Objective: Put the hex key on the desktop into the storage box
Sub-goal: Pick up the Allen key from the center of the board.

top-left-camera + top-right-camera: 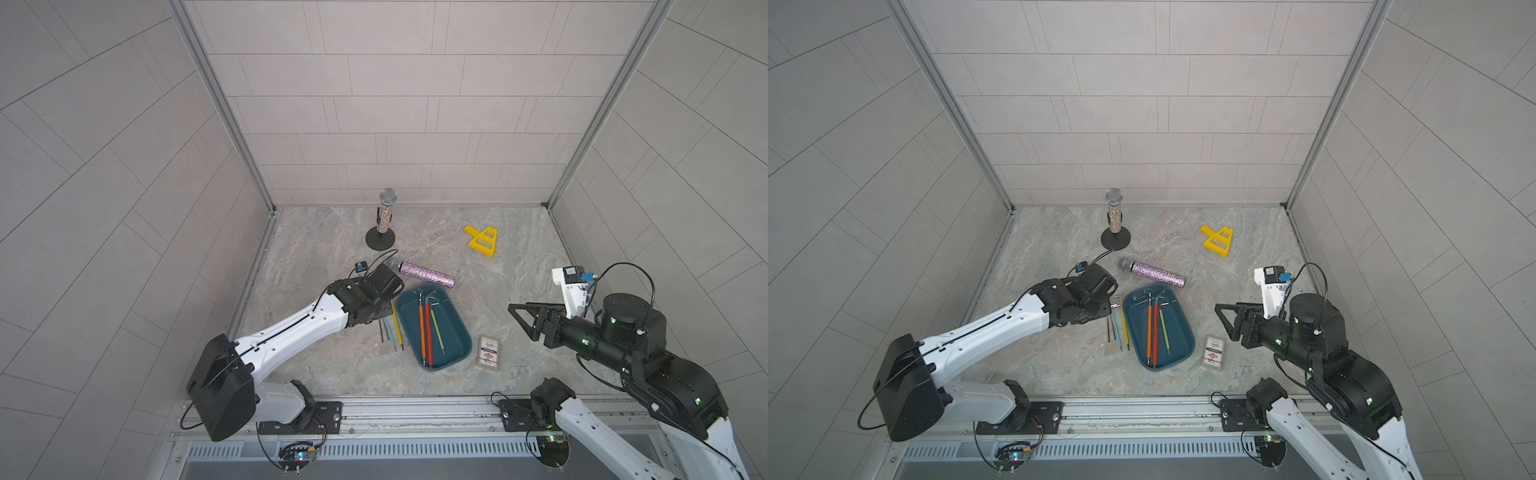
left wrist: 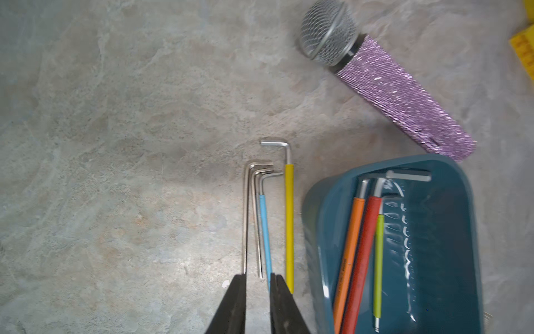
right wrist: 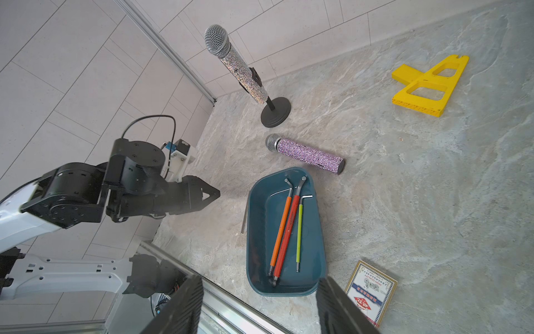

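The left gripper (image 2: pixel 258 278) hangs low over the counter (image 2: pixel 115 144), just beside the storage box (image 2: pixel 450 245). Its jaws stand a narrow gap apart and nothing shows clamped between them. Four keys lie side by side on the counter under it. The yellow hex key (image 2: pixel 289 228) is nearest the box, then the blue hex key (image 2: pixel 265 231), then two bare hex keys (image 2: pixel 245 219). The blue one's long end disappears behind one finger, and one bare key ends at the other finger. The second bare key ends in the gap between them.

Inside the box lie the orange hex key (image 2: pixel 349 248), the red hex key (image 2: pixel 364 254) and the green hex key (image 2: pixel 378 260). A purple microphone (image 2: pixel 404 98) lies just past the box's far end. A silver microphone (image 1: pixel 386 212) stands upright on its stand near the back wall. A card box (image 1: pixel 488 351) lies near the storage box on its right. The right gripper (image 3: pixel 259 277) hovers over the counter's right side, jaws wide apart and empty
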Motion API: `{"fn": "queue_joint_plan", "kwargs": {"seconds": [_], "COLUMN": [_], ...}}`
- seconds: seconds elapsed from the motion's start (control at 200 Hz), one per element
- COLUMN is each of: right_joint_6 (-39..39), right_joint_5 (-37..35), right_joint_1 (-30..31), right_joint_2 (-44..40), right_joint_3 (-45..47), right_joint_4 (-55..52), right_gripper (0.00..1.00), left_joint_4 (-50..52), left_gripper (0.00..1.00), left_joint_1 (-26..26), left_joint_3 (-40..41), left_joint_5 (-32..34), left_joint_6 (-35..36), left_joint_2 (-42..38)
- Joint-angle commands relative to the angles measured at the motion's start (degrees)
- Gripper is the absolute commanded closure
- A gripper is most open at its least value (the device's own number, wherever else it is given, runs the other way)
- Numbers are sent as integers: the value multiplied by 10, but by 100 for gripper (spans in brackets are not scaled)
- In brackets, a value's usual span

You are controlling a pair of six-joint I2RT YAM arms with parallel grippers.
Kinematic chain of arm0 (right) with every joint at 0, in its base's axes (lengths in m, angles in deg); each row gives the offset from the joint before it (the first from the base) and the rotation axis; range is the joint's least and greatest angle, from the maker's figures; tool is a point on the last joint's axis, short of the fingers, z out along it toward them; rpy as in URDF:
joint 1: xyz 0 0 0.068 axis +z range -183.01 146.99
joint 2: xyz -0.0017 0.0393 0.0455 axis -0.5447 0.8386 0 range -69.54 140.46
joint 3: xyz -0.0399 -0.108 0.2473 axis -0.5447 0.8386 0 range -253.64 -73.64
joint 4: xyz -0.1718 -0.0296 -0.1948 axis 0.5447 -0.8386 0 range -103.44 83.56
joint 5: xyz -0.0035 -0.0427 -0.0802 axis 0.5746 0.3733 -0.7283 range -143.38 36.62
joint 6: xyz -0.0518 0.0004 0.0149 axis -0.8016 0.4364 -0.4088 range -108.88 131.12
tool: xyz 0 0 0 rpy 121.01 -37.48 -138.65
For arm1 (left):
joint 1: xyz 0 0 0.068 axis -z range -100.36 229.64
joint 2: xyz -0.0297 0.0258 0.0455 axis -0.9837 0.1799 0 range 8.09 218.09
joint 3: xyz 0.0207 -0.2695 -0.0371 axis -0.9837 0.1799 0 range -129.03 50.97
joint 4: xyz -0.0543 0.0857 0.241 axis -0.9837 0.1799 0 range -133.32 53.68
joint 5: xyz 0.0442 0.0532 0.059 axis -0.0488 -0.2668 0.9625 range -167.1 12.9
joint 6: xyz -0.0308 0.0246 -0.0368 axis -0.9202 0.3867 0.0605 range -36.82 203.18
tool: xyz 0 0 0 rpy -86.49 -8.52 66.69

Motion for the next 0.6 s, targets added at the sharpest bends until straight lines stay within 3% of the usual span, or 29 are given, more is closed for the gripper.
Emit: {"fn": "queue_joint_plan", "kwargs": {"seconds": [0.0, 0.195, 0.595], "right_joint_6": [-1, -2, -1], "right_joint_5": [-5, -5, -6], "right_joint_1": [3, 3, 3], "right_joint_2": [3, 4, 1], "right_joint_3": [3, 5, 9], "right_joint_4": [8, 8, 8], "right_gripper": [33, 33, 33], "left_joint_4": [-38, -64, -72], "left_gripper": [77, 72, 75], "left_joint_1": [-5, -5, -27], "left_joint_3": [23, 31, 36], "left_joint_5": [-44, -75, -112], "left_joint_6": [-4, -6, 11], "left_joint_2": [24, 92, 157]}}
